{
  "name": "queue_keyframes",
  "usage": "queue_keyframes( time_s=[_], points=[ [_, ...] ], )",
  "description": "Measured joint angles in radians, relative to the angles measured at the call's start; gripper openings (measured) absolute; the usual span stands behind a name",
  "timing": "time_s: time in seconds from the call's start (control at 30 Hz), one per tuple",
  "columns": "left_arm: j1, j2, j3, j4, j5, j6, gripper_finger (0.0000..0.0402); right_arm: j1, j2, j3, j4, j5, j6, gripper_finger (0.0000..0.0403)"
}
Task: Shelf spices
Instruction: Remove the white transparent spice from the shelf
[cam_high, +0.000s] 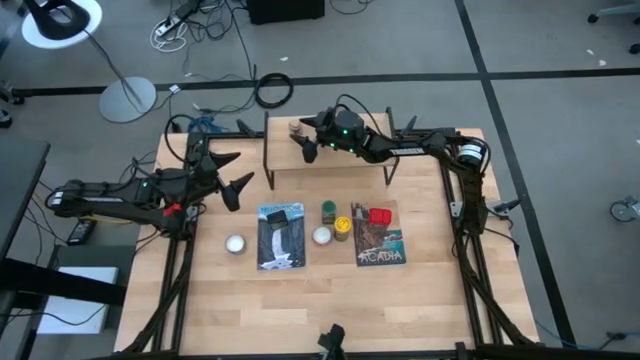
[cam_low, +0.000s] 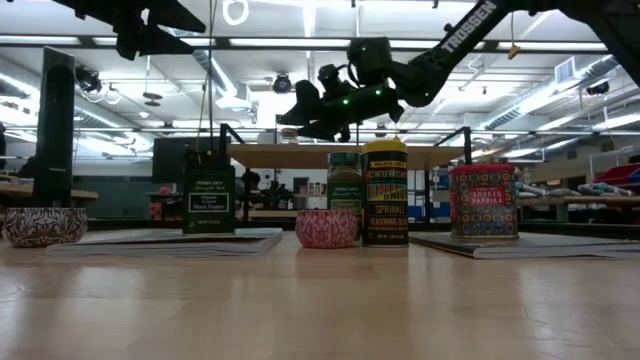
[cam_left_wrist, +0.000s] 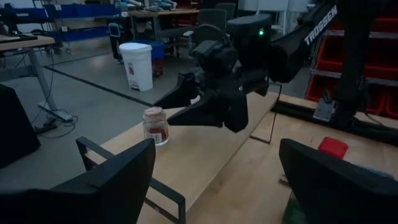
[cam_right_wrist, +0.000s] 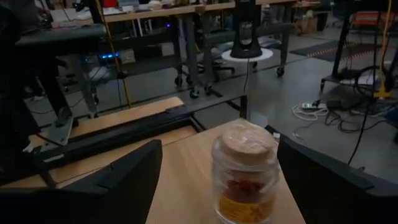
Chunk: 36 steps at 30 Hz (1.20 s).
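Observation:
The shelf (cam_high: 340, 165) stands along the table's far edge. A tiny brown jar (cam_right_wrist: 244, 171) with a cork-coloured lid stands upright on the left end of its top board. My right gripper (cam_high: 303, 138) reaches level from the right, open, one finger on either side of the jar without touching it. On the table in front stand the dark square tin (cam_high: 279, 217), green jar (cam_high: 328, 210), yellow-capped jar (cam_high: 342, 228) and red tin (cam_high: 379, 216). My left gripper (cam_high: 240, 178) hovers open at the table's left.
Two flat picture books (cam_high: 281, 236) (cam_high: 378, 234) lie mid-table; the dark tin rests on the left one, the red tin on the right one. Short round white-topped tins (cam_high: 236, 243) (cam_high: 321, 235) sit beside them. The near half of the table is bare wood.

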Motion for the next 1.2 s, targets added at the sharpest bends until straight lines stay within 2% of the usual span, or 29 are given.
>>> queue_keyframes(
  time_s=[0.27, 1.2],
  points=[
    [0.0, 0.0, 0.0, 0.006, 0.0, 0.002, 0.0349, -0.014, 0.017, 0.02, -0.048, 0.065, 0.013, 0.0318],
    [0.0, 0.0, 0.0, 0.018, 0.0, -0.004, 0.0349, -0.03, 0.017, 0.032, -0.045, 0.007, 0.025, 0.0302]
  ],
)
